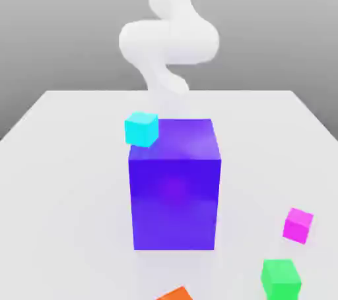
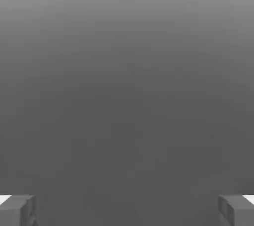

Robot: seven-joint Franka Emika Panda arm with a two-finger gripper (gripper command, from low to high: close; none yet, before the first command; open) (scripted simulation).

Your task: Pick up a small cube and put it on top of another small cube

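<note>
Wide apart, my jaws stand at the two far corners of the hand view, with the gripper (image 2: 127, 212) holding nothing; between the grey fingertips (image 2: 17, 210) I see plain grey ground.

From the exterior view I get the white arm (image 1: 168, 38) rising out of the picture's top behind the big purple block (image 1: 174, 183), which stands upright in the middle of the white table (image 1: 59, 180); the hand is out of view above. A small cyan cube (image 1: 141, 128) sits at the block's upper corner on the exterior view's left; whether it touches the block I cannot tell.

My pick, the small magenta cube (image 1: 298, 225), lies on the table toward the exterior view's right, well apart from the block. Its target, the small green cube (image 1: 280, 279), rests nearer the camera, just beside the magenta one but not touching it. An orange cube (image 1: 175, 294) is cut off at the near edge.
</note>
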